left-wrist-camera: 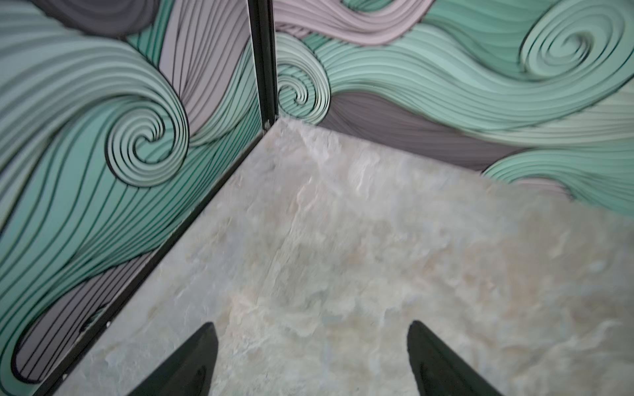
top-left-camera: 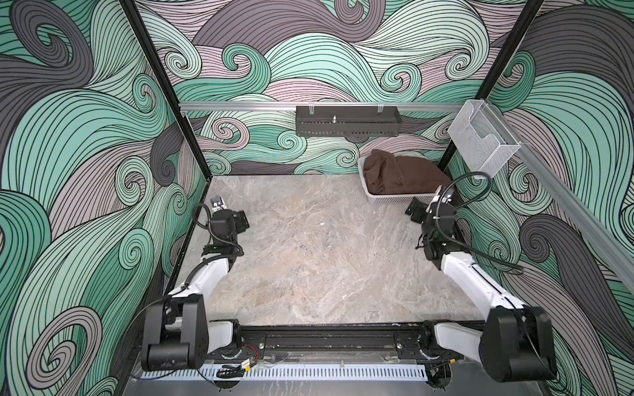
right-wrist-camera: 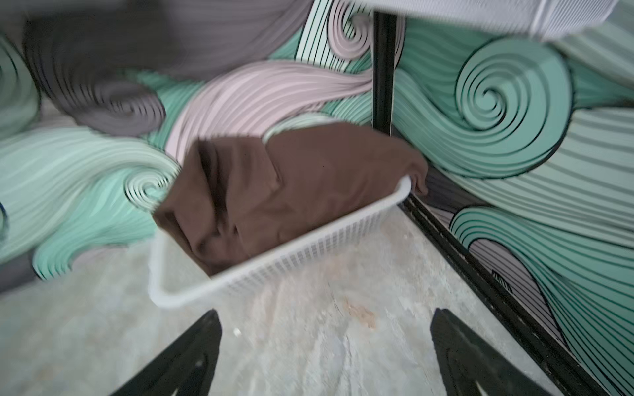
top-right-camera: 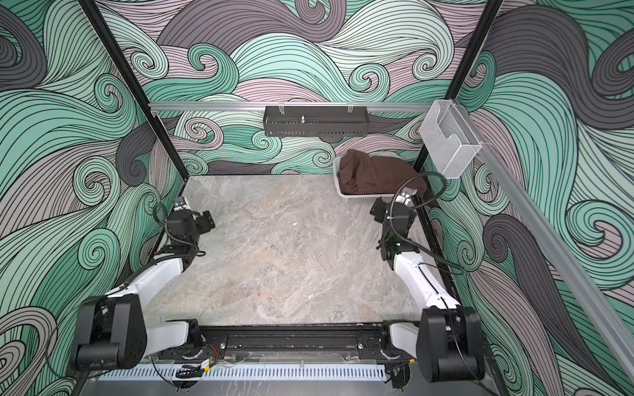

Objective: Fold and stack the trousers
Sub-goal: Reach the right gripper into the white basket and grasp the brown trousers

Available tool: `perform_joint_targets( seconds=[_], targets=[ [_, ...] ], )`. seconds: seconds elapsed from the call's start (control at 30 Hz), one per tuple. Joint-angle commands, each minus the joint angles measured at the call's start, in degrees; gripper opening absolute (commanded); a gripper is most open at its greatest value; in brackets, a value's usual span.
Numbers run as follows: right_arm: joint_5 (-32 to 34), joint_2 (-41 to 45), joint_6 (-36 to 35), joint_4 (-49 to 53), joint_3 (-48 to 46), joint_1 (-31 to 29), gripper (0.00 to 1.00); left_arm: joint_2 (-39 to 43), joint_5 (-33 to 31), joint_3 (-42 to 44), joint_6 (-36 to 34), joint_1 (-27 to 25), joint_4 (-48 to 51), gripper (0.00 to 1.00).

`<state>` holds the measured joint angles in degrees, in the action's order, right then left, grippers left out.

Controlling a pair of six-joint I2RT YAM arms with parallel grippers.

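Left fingers (left-wrist-camera: pixel 192 363) and right fingers (right-wrist-camera: pixel 192 353) gape empty; reach the right over the basket (right-wrist-camera: pixel 274 274) rim and pinch the trousers' (right-wrist-camera: pixel 308 192) top fold.

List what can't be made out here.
- trousers: waist and hems lost in the heap; the basket wall hides the lower folds; the right wrist view is blurred.
- basket's near right corner: behind the right arm in both top views.
- left gripper, right gripper: only the fingertips show; the bottom edge cuts off the rest.

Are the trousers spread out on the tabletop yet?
No, the trousers sit bunched up inside the white basket in the far right corner of the table.
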<state>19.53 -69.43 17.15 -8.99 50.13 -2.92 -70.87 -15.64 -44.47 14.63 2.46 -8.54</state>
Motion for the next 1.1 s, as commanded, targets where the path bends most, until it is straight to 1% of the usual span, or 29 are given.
perform_joint_targets(
  seconds=[0.0,0.03,0.1,0.2,0.23,0.33,0.43,0.5,0.67,0.83,0.93,1.07],
  targets=[
    [-1.52,-4.72,9.03,24.84,10.47,0.17,0.98,-1.38,5.75,-12.08,7.63,-0.35,24.21,0.87],
    [-3.08,-7.08,9.43,28.23,14.37,0.13,0.99,-2.74,7.38,-15.99,8.42,-0.35,29.63,0.87],
    [-5.52,-11.34,9.91,33.86,20.92,0.11,0.99,-5.42,9.49,-21.49,9.19,-0.44,37.2,0.87],
    [-7.04,-18.75,10.62,40.11,29.87,0.26,0.99,-8.56,12.61,-26.96,9.52,-0.44,44.27,0.88],
    [-7.73,-21.48,10.6,41.8,33.39,0.43,0.99,-9.33,14.03,-28.08,9.94,-0.44,45.48,0.92],
    [-10.2,-29.21,11.03,45.98,42.5,1.29,0.99,-10.25,18.27,-29.07,10.81,-0.74,46.13,0.99],
    [-13.18,-37.92,12.11,50.85,52.82,2.88,0.99,-10.25,19.4,-29.14,11.53,-1.89,45.59,0.99],
    [-14.07,-43.26,12.52,53.07,59.04,3.82,0.99,-12.47,19.99,-29.4,12.15,-2.82,45.36,0.99],
    [-17.19,-56.3,13.61,56.2,74.27,5.44,0.99,-15.07,20.99,-29.41,13.42,-5.93,43.65,0.99],
    [-18.82,-71.53,14.79,61.59,93.65,5.77,0.99,-17.25,21.13,-29.81,14.29,-8.4,42.09,0.99],
    [-19.6,-77.9,16.35,62.03,100.25,5.82,0.99,-17.76,21.0,-30.19,14.46,-9.28,41.9,0.99],
    [-21.05,-84.69,19.34,61.67,105.22,5.68,0.99,-17.73,20.67,-30.37,14.38,-9.88,41.92,0.99]
  ],
)
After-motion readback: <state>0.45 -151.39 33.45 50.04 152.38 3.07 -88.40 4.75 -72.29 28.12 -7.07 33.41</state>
